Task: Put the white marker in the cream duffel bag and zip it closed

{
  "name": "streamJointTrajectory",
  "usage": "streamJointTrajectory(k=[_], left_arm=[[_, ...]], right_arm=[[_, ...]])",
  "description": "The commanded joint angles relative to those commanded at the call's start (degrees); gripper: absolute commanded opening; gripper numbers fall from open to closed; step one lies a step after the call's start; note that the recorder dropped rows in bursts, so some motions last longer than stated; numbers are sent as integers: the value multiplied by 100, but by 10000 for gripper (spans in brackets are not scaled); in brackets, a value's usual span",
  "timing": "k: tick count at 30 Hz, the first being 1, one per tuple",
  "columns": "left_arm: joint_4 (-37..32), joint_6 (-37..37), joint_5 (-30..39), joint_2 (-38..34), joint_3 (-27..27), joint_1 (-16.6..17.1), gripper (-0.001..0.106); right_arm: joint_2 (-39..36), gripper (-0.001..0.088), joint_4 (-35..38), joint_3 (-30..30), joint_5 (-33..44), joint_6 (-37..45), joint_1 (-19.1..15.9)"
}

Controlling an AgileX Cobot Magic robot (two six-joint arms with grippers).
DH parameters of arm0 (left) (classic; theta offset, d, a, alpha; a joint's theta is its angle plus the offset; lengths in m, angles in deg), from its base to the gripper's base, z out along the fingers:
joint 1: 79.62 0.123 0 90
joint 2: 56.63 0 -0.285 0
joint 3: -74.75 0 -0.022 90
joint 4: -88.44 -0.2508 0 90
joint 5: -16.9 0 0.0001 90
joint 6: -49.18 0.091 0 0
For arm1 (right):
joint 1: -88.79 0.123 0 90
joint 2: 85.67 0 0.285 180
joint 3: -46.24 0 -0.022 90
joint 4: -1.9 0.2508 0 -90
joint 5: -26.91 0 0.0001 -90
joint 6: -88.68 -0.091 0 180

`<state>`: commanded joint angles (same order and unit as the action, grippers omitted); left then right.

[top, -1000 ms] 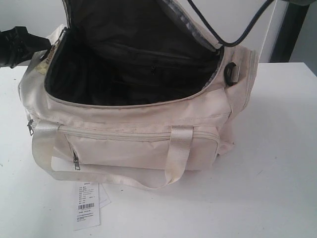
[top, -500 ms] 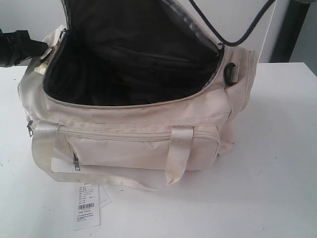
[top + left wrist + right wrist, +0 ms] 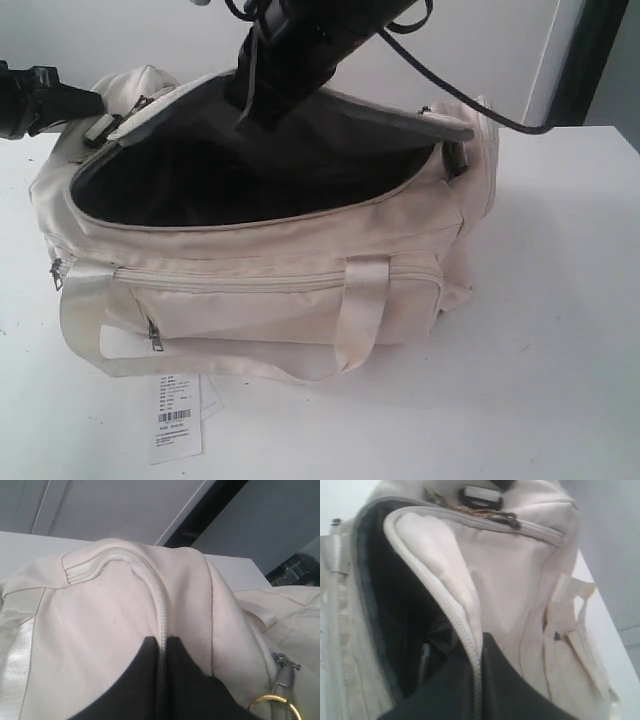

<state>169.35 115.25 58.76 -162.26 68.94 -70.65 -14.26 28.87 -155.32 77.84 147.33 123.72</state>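
Note:
The cream duffel bag (image 3: 260, 270) lies on the white table with its main opening (image 3: 200, 185) showing black lining. My right gripper (image 3: 245, 100) reaches down from above and is shut on the zipper edge of the bag's top flap (image 3: 390, 120), holding it low over the opening. In the right wrist view the right gripper (image 3: 477, 655) pinches the zipper tape of the cream duffel bag (image 3: 520, 580). My left gripper (image 3: 98, 112) is at the bag's left end. In the left wrist view the left gripper (image 3: 161, 642) is shut on the zipper ridge of the cream duffel bag (image 3: 100, 615). The white marker is inside the open bag.
A white barcode tag (image 3: 177, 418) hangs off the bag's front onto the table (image 3: 540, 330). A pale webbing handle (image 3: 360, 310) loops over the front pocket. A black cable (image 3: 470, 105) trails from the right arm across the bag's right end.
The top flap has come down from upright to low over the opening. My right arm has dropped into view with it. The left end of the bag has stayed on the table.

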Motion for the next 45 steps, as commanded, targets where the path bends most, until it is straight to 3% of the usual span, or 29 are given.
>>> streamJointTrajectory(k=[5, 7, 9, 12, 14, 16, 20, 23, 26, 29, 33, 37, 41, 43, 45], left_arm=[[-819, -703, -15, 268, -91, 0, 0], [-847, -742, 36, 295, -174, 0, 0], [-903, -742, 30, 308, -280, 0, 0], [-866, -789, -73, 308, -392, 0, 13], [-866, -789, -112, 308, -400, 0, 102], [-866, -789, -112, 308, -400, 0, 234], [-854, -789, -260, 308, -400, 0, 528], [-811, -789, -438, 308, -400, 0, 620], [-752, -789, -557, 308, -400, 0, 621], [-562, -789, -642, 308, -400, 0, 621], [-452, -738, -681, 207, -400, 0, 619], [-366, -738, -641, -62, -400, 0, 619], [-137, -560, -561, -213, -400, 0, 617], [-137, -441, -504, -213, -400, 0, 564], [-110, -416, -456, -213, -400, 0, 441]], right_arm=[[-240, 8, 61, 0, 307, 116, 0], [-346, 74, 143, 0, 666, 220, 0], [-386, 202, 143, 0, 838, 185, 0], [-336, 511, 143, 0, 705, -413, 0], [-234, 694, 143, 0, 581, -921, 0], [-86, 760, 130, 0, 581, -1297, 0], [361, 737, 288, 0, 605, -1805, 0], [602, 706, 1003, 0, 618, -1477, 0], [611, 638, 1762, 0, 580, -812, 45], [413, 551, 1773, 0, 257, -405, 301], [7, 521, 1590, -43, -723, 80, 739], [-586, 518, 941, -395, -1229, 70, 985], [-1244, 518, -268, -1003, -1233, -274, 1098], [-1485, 518, -829, -1251, -1122, -380, 1098], [-1689, 518, -1113, -1465, -1037, -380, 1098]])
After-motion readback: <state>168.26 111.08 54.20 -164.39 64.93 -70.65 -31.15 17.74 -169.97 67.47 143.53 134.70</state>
